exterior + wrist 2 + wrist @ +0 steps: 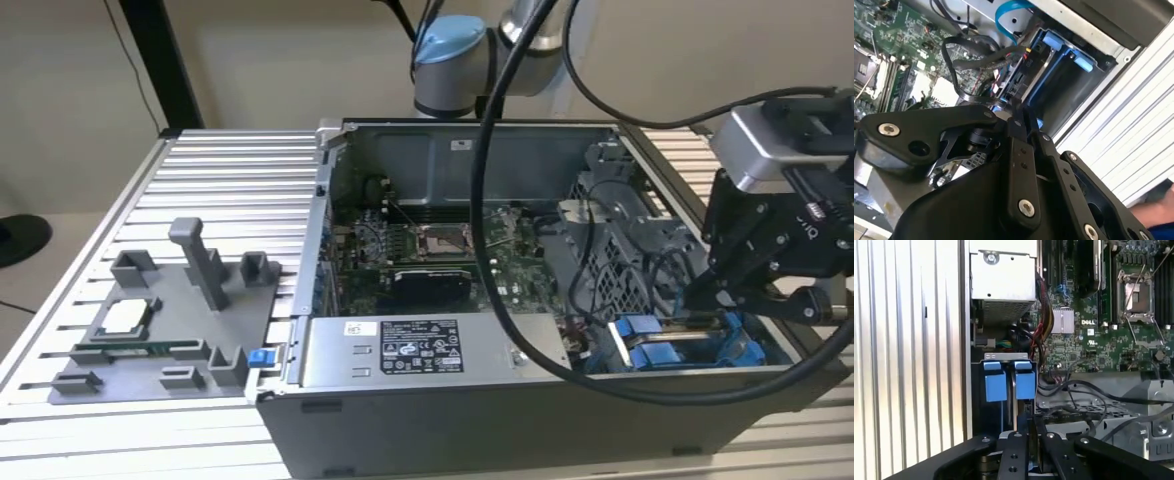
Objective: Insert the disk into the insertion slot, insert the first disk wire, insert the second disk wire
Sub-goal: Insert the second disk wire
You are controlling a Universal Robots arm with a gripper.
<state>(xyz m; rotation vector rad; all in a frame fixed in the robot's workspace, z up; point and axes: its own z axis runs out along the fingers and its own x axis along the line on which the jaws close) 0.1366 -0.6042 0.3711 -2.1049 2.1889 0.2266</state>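
Disk [1021,385] edge-up in insertion slot [979,390], blue tabs facing out.

Setting: robotics laboratory or test workshop, set up for computer assembly.

Evidence, as seen from above:
- Worktable of ribbed silver aluminium profile [214,160], industrial in make.
- Open dark-grey desktop computer case [507,420], side panel off, lying on that table; green motherboard [427,250] exposed inside.
- Grey moulded fixture plate with upright pegs and holders [160,330], on the table at the exterior view's left of the case.
- Silver-and-blue jointed robot arm base [461,60] behind the case, black cables [501,250] draped from it.
- Plain beige wall [267,60] behind; no domestic furnishings.
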